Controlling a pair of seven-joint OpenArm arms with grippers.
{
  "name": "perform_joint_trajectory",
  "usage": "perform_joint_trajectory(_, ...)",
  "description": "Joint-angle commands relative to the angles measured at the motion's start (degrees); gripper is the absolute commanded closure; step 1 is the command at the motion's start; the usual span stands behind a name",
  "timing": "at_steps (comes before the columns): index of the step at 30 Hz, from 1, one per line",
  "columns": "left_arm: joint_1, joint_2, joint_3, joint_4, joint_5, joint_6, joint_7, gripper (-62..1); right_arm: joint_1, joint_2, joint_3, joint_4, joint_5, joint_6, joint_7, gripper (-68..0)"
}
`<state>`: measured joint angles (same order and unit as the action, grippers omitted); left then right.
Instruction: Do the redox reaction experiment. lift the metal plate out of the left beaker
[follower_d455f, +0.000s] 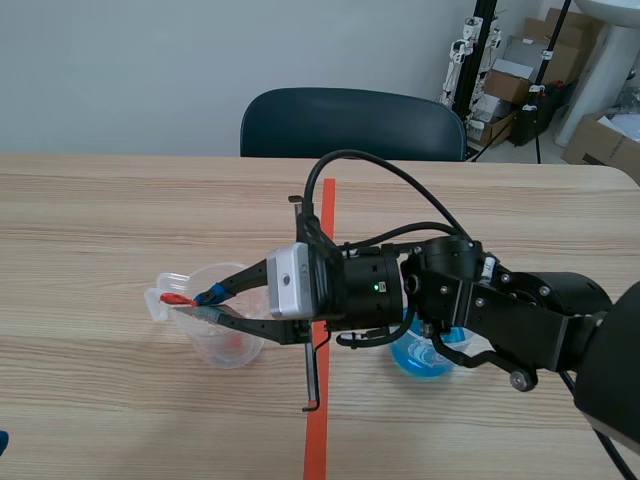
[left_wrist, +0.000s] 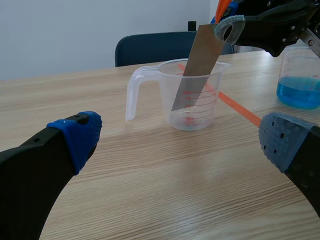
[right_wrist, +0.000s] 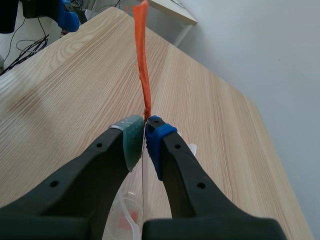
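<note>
Nearest the robot, the left end effector hovers low over the bare tabletop. Its two blue-padded fingers are spread wide with nothing between them. It faces the left beaker, which stands well ahead of it.

In the scene view the right arm comes in from the lower right of the frame and stretches past the middle. The right end effector is over the left beaker at centre left. Its fingers are pinched together on the upper end of the metal plate, just where an orange-red tab sticks out beyond the pads.

The plate hangs tilted. Its lower end is inside the beaker and its upper half is clear of the rim. Whether the tip touches the beaker's floor cannot be told.

At lower centre right, partly hidden under the right arm, sits a right beaker holding blue liquid. An orange-red tape line runs between the two beakers toward the top of the frame.

At the far edge of the tabletop, top centre, stands a dark chair.
</note>
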<state>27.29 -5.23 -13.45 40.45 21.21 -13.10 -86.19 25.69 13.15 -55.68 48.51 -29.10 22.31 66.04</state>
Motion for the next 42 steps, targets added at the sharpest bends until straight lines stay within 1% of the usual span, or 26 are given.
perform_joint_trajectory(1, 0.2, -0.4, -0.1, 0.7, -0.4, -0.1, -1.4, -62.3, 1.1, -0.3, 0.0, 0.4, 0.8, 0.0, 0.7, -0.4)
perform_joint_trajectory(7, 0.2, -0.4, -0.1, 0.7, -0.4, -0.1, -1.4, -62.3, 1.1, -0.2, 0.0, 0.4, 1.4, 0.0, 0.8, -0.4)
perform_joint_trajectory(10, 0.2, -0.4, -0.1, 0.7, -0.4, -0.1, -1.4, -62.3, 1.1, 0.0, 0.1, 0.4, 3.0, 0.1, 0.8, -0.4)
perform_joint_trajectory(12, 0.2, -0.4, -0.1, 0.7, -0.4, -0.1, -1.4, -62.3, 1.1, 0.0, 0.1, 0.4, 4.3, 0.8, 0.7, -0.4)
perform_joint_trajectory(14, 0.2, -0.4, -0.1, 0.7, -0.4, -0.1, -1.4, -62.3, 1.2, 0.0, 0.1, 0.4, 5.1, 2.8, 0.7, -0.4)
perform_joint_trajectory(17, 0.2, -0.4, -0.1, 0.7, -0.4, -0.1, -1.2, -62.3, 1.2, 0.2, 0.1, 0.4, 7.1, 5.1, 0.7, -0.4)
perform_joint_trajectory(21, 0.2, -0.4, -0.1, 0.7, -0.4, -0.1, -1.2, -62.3, 1.3, 0.8, 0.1, 0.4, 10.7, 7.4, 0.6, -0.4)
perform_joint_trajectory(24, 0.2, -0.4, -0.1, 0.7, -0.4, -0.1, -1.2, -62.3, 1.8, 1.1, 0.1, 0.4, 12.9, 8.3, -0.9, -0.4)
perform_joint_trajectory(27, 0.2, -0.4, -0.1, 0.7, -0.4, -0.1, -1.2, -62.3, 2.8, 1.3, 0.1, 0.4, 16.2, 11.3, -2.2, -0.4)
perform_joint_trajectory(30, 0.2, -0.4, -0.1, 0.7, -0.4, -0.1, -1.2, -62.3, 3.8, 1.7, 0.1, 0.4, 19.1, 13.6, -3.1, -0.4)
perform_joint_trajectory(33, 0.2, -0.4, -0.1, 0.7, -0.4, -0.1, -1.2, -62.3, 4.7, 1.7, 0.1, 0.4, 21.7, 14.0, -5.1, -0.4)
perform_joint_trajectory(34, 0.2, -0.4, -0.1, 0.7, -0.4, -0.1, -1.2, -62.3, 4.9, 1.7, 0.1, 0.4, 22.6, 14.5, -5.7, -0.4)
perform_joint_trajectory(37, 0.2, -0.4, -0.1, 0.7, -0.4, -0.1, -1.2, -62.3, 5.6, 1.7, 0.1, 0.4, 25.2, 16.8, -6.9, -0.4)
perform_joint_trajectory(42, 0.2, -0.4, -0.1, 0.7, -0.4, -0.1, -1.2, -62.3, 6.9, 1.4, 0.2, 0.4, 31.6, 20.4, -10.4, -0.4)
